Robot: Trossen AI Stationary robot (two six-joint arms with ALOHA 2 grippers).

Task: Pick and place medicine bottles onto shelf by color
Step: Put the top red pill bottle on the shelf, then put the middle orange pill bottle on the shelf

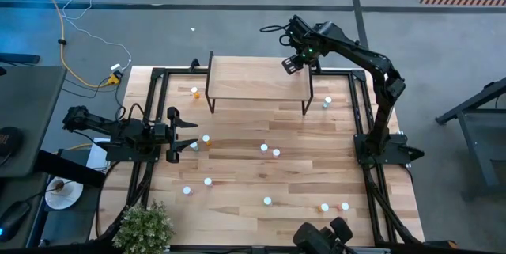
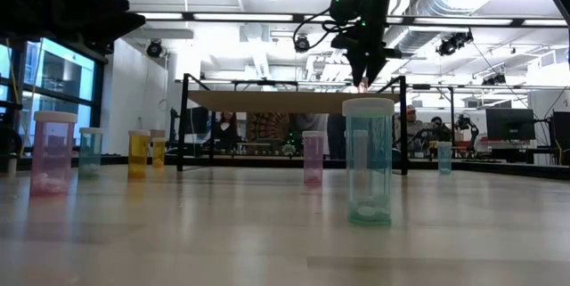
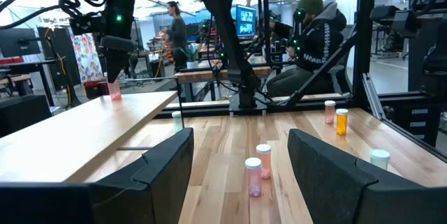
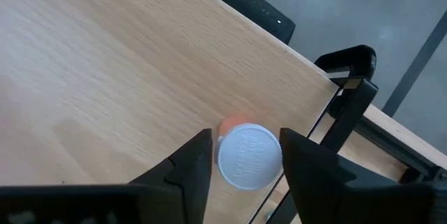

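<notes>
The shelf [image 1: 257, 78] is a light-wood platform on black legs at the table's far side. My right gripper [image 1: 294, 64] is over its far right corner, shut on a red bottle with a white cap [image 4: 248, 155]; the bottle also shows in the left wrist view [image 3: 114, 90] and the low view [image 2: 363, 85]. My left gripper [image 1: 186, 134] is open and empty, raised at the table's left side. Several bottles stand upright on the tabletop, among them two pink ones [image 3: 255, 174], a teal one [image 2: 369, 163] and an orange one [image 1: 205, 140]. My right gripper pinches the red bottle at its white cap [image 4: 225, 160] between its two fingers, which come from above, pointing down. The bottle is upright, and its bottom [image 3: 114, 95] is on or just above the shelf top near the far right corner; I cannot tell which.
Bottles are scattered over the table: one near the shelf's left legs [image 1: 195, 92], one right of the shelf [image 1: 328, 101], several toward the near edge [image 1: 267, 201]. A potted plant [image 1: 146, 226] stands at the near left corner. People sit beyond the table [image 3: 314, 35].
</notes>
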